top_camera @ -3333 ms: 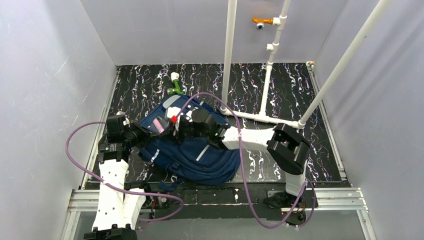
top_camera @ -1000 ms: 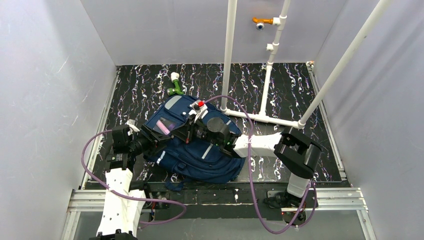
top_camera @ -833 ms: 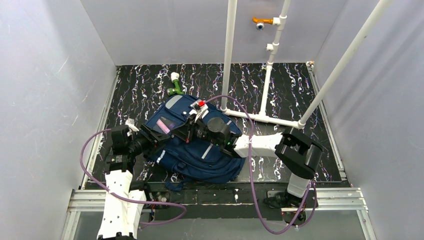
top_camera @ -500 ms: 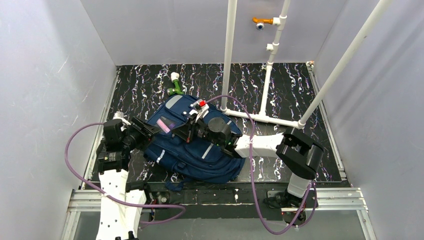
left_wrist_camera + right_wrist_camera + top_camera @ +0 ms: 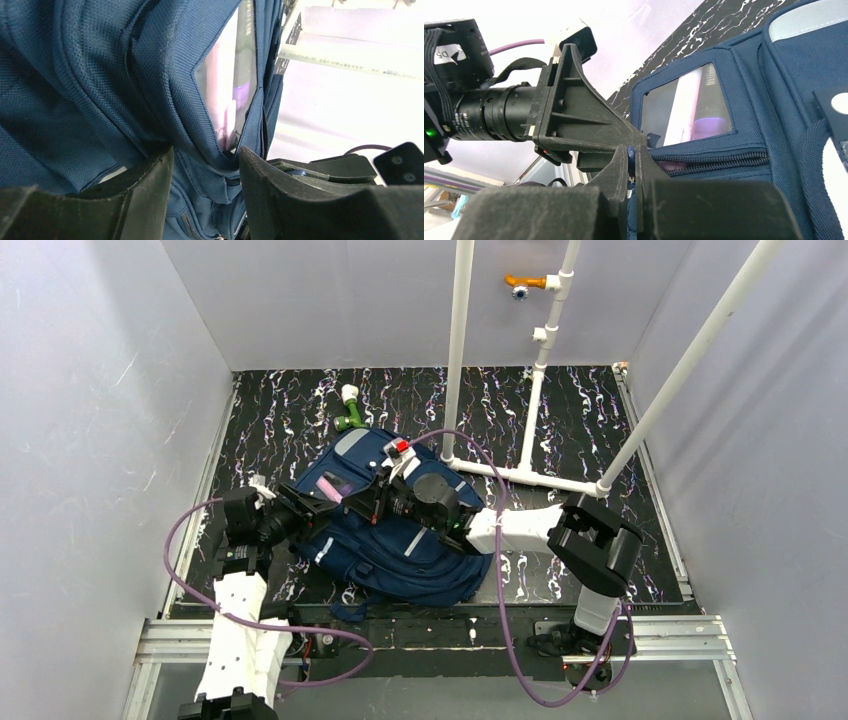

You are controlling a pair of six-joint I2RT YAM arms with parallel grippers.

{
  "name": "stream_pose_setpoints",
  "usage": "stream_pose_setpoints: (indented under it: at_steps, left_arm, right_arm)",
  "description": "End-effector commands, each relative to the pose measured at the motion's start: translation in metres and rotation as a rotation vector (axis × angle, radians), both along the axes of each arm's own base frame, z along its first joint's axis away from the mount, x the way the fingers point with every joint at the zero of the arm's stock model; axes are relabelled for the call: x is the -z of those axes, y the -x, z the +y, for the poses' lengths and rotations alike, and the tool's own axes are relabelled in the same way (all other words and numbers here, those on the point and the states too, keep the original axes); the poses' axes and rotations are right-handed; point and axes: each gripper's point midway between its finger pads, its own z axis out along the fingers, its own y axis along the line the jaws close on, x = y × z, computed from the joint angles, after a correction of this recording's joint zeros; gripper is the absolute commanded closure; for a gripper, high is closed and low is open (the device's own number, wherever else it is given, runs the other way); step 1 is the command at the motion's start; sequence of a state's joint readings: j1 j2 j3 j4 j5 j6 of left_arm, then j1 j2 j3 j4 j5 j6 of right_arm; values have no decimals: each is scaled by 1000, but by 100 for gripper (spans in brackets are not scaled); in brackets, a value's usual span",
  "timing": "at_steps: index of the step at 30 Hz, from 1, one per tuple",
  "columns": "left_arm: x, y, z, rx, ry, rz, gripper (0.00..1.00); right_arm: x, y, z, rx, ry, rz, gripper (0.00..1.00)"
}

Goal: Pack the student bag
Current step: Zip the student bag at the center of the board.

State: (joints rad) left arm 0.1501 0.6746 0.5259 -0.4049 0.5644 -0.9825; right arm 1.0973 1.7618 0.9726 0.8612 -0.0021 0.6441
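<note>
Left jaws open (not yet gripping), right jaws — shut

**Top view:** fixed camera high above and behind the arm bases, tilted down over the whole bench (image 5: 580, 420), with the near edge at the bottom and the far edge at the top; distant.

**Left wrist view:** camera behind the left claw (image 5: 205, 155), looking forward past it, so close to the bag (image 5: 75, 75) that blue fabric fills most of the frame.

**Right wrist view:** camera behind the right claw (image 5: 631, 150), set low, facing across the bag toward the bench's left edge.

All three views share the bag's clear pocket window (image 5: 235, 85). The right wrist view also takes in the left claw.
</note>
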Motion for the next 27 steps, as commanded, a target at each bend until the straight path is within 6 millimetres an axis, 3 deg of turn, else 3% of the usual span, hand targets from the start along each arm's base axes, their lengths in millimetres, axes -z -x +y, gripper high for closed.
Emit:
stream_pose_setpoints:
  at_steps: [1,5,6,12,17,23,26,27]
  left_arm:
    - [17,2,-14,76,69,8,57]
    - [29,8,-4,79,-28,23,87]
    - [31,11,0,79,-60,36,100]
    - [44,21,19,67,-178,117,100]
    - [42,22,20,73,-193,103,100]
    - [36,21,17,93,-191,71,100]
    - [28,16,7,116,-125,31,98]
    - [25,16,2,114,-82,29,86]
  right_arm:
    - [-43,-22,2,70,-110,-41,99]
    - [-41,-34,1,110,-63,-51,99]
    - [-37,-41,-2,135,-38,-45,99]
    - [-19,-97,-40,304,72,-10,99]
    - [-2,-136,-70,362,171,-30,99]
    - [-17,-125,-81,352,200,-100,99]
    - [-32,-96,-50,196,96,-89,99]
    - [-35,-83,-38,144,68,-73,99]
